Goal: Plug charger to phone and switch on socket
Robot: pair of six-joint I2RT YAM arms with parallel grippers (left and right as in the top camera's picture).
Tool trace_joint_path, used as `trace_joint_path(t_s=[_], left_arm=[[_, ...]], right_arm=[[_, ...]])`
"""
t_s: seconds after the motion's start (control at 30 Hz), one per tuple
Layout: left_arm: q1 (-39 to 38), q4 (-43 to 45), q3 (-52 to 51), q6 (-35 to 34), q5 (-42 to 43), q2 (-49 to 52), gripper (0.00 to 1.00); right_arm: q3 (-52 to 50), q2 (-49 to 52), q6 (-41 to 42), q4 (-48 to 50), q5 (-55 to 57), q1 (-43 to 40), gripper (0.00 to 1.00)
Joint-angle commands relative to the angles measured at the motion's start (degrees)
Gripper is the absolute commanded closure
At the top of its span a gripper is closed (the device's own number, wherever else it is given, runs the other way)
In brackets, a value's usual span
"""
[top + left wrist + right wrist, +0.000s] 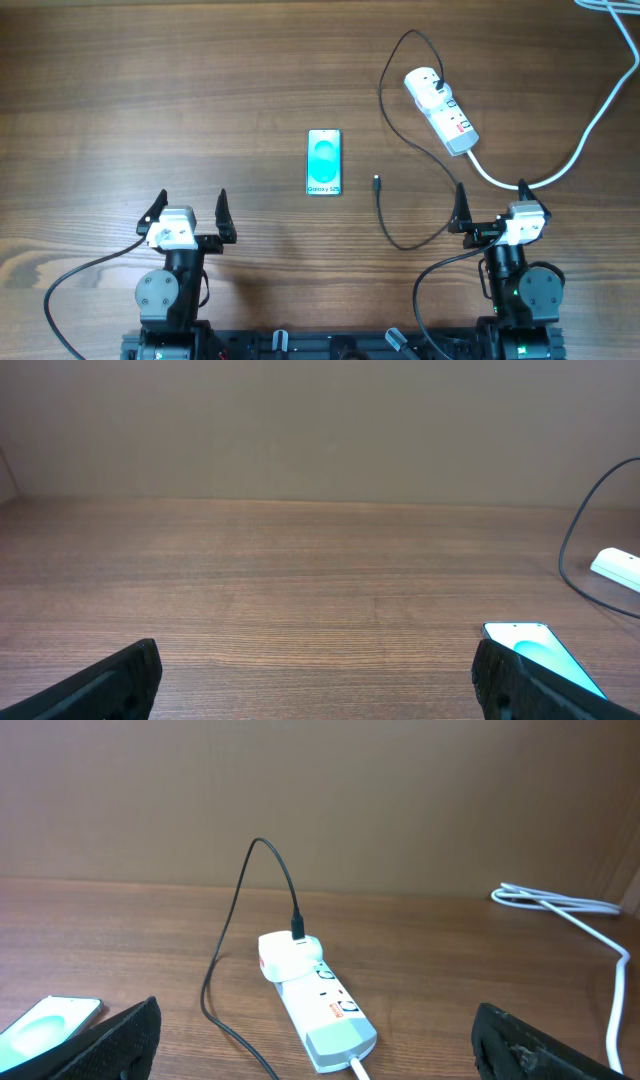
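the phone lies flat and screen up on the wooden desk, its turquoise display lit, its long sides running away from the arms. just to the phone's right, apart from it and about level with its near end, the small black connector tip of the charger rests on the bare wood, touching nothing else. from that tip the thin black cable runs nearer to the arms than the phone, curves off to the right, then climbs past the phone's far end in a tall loop that comes down into a white adapter. the adapter sits plugged into the far end of the socket, a white strip lying at a slant to the right of the phone and further from the arms than it. its red switch marks show, but whether it is on i cannot tell. its thick white cord sweeps further right of the phone. the left hand hangs nearer than the phone and to its left, fingers spread wide, holding nothing. the right hand sits nearer than the phone and well to its right, likewise wide and empty, the cable's low curve passing just beside it.
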Motion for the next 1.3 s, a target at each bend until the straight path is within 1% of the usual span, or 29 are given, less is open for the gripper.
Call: trace_joint_path(t_s=[0.0, 0.43, 0.47, 0.5, 0.57, 0.6, 0.63, 0.7, 0.8, 0.9, 0.97, 1.0, 1.07, 1.17, 1.23, 1.27], left_arm=[[0.46, -0.04, -0.33, 0.90, 0.70, -0.35, 0.00], [0.46, -0.04, -0.33, 0.87, 0.68, -0.35, 0.00], [0.39, 0.39, -0.33, 0.57, 3.80, -0.35, 0.00], [0.42, 1.03, -0.33, -2.54, 11.34, -0.35, 0.00], [0.42, 1.95, -0.33, -6.47, 21.68, -0.35, 0.00], [0.42, 1.95, -0.33, -6.91, 26.77, -0.35, 0.00], [0.42, 1.97, -0.33, -6.91, 29.35, -0.35, 0.00], [0.46, 2.43, -0.33, -5.66, 29.46, -0.35, 0.00], [0.46, 2.64, -0.33, -4.87, 26.58, -0.35, 0.00], [0.46, 5.05, -0.33, -11.72, 26.64, -0.35, 0.00], [0.46, 7.17, -0.33, -12.26, 26.64, -0.35, 0.00], [0.46, 9.03, -0.33, -12.66, 26.73, -0.35, 0.00], [0.46, 18.60, -0.33, -18.25, 29.40, -0.35, 0.00], [0.46, 37.29, -0.33, -26.49, 30.73, -0.35, 0.00], [0.46, 48.35, 0.17, -28.98, 30.69, -0.35, 0.00], [0.46, 50.29, 0.90, -28.98, 30.69, -0.35, 0.00]], right_arm=[[-0.07, -0.20, -1.09, 0.17, -0.74, -0.28, 0.00], [-0.07, -0.20, -1.09, 0.17, -0.74, -0.28, 0.00], [-0.07, -0.20, -1.09, 0.17, -0.76, -0.28, 0.00], [-0.07, -0.20, -1.09, 0.17, -0.76, -0.28, 0.00], [-0.07, -0.20, -1.09, 0.17, -0.74, -0.28, 0.00], [-0.07, -0.20, -1.09, 0.17, -0.74, -0.28, 0.00], [-0.07, -0.20, -1.11, 0.17, -0.74, -0.28, 0.00], [-0.07, -0.20, -1.09, 0.17, -0.74, -0.28, 0.00], [-0.07, -0.20, -1.11, 0.17, -0.76, -0.28, 0.00], [-0.07, -0.20, -1.09, 0.17, -0.74, -0.28, 0.00], [-0.07, -0.20, -1.11, 0.17, -0.74, -0.28, 0.00], [-0.07, -0.20, -1.11, 0.17, -0.76, -0.28, 0.00], [-0.07, -0.20, -1.09, 0.17, -0.74, -0.28, 0.00], [-0.07, -0.20, -1.11, 0.17, -0.74, -0.28, 0.00], [-0.07, -0.20, -1.07, 0.17, -0.76, -0.28, 0.00], [-0.07, -0.20, -1.09, 0.17, -0.74, -0.28, 0.00]])
